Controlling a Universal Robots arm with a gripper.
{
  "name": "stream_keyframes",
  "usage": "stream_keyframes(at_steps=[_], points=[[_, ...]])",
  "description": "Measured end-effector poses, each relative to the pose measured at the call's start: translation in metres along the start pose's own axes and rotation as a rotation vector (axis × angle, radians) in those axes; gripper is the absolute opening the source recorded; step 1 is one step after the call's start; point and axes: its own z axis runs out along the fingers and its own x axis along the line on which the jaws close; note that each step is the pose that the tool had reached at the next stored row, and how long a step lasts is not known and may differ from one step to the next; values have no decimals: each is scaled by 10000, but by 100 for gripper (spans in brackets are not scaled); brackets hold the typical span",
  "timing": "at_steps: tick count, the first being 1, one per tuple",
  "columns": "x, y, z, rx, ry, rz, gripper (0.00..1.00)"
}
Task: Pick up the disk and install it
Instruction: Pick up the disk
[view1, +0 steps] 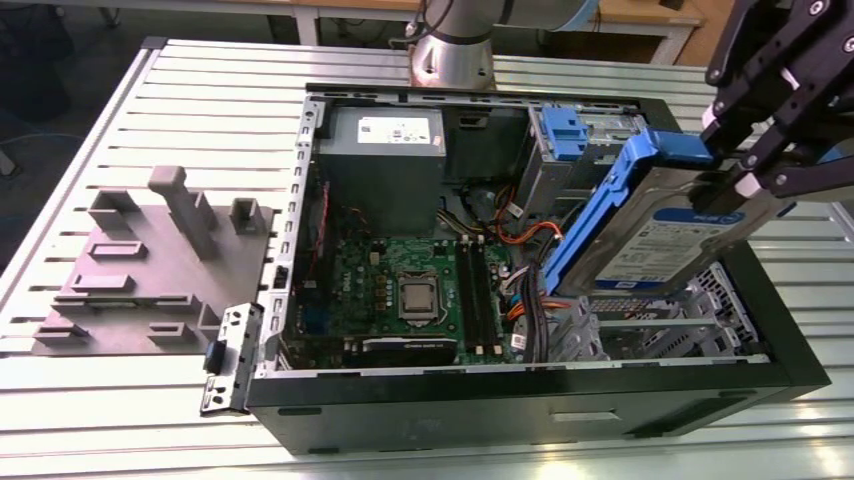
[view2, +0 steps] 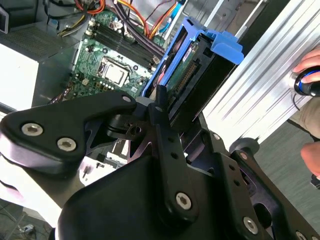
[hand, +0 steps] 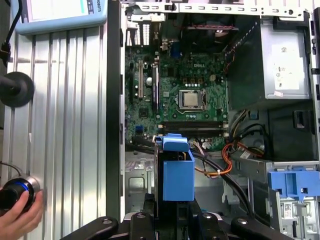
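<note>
The tool (view1: 742, 168) is clamped on the disk (view1: 650, 232), its fingers pressed onto the upper end of the blue carrier. The disk hangs steeply tilted above the open computer case (view1: 534, 398), at the exterior view's right, beside the motherboard (view1: 400, 270).

Ribbed metal table (view1: 147, 110); plastic-framed disk (view1: 663, 238)
</note>
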Motion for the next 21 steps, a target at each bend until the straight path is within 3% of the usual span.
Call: stream_keyframes(at_steps=[13,21], points=[[145,-64,2,0,0,-1,35],[160,-154,6,0,0,0,35]])
